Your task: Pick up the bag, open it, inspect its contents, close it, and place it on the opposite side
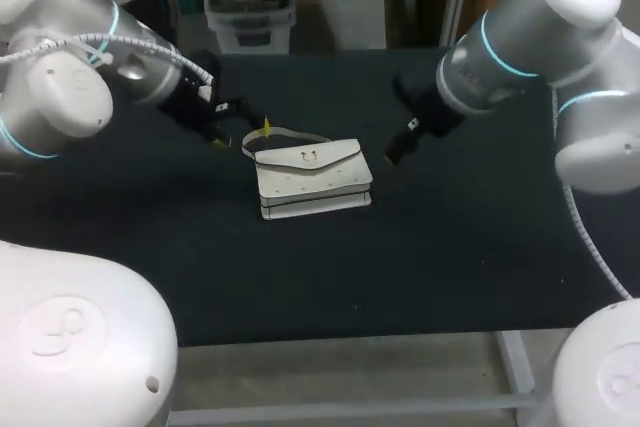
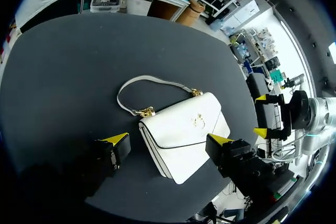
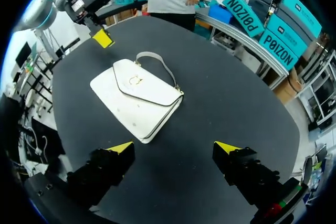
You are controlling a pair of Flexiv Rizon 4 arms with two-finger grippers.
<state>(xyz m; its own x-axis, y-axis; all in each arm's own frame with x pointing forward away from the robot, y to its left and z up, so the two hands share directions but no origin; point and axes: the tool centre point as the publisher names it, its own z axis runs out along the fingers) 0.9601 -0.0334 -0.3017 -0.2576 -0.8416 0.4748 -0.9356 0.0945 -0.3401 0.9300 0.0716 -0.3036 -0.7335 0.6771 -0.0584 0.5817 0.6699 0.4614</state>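
The white bag, a smooth, boxy rectangle with an angled flap, small gold clasp and thin looped strap, lies flat on the dark matte worktop; it sits ahead of the left claw, whose fingers are spread wide and hold nothing; the right claw is equally wide and empty, with the bag ahead of it and apart.

Surface: dark, matte black table.
On it: one white leather-look flap handbag, lying flat near the middle with its flap shut (gold-coloured clasp facing up).
Strap: short white carrying strap, looped on the tabletop just beside the handbag's far edge.
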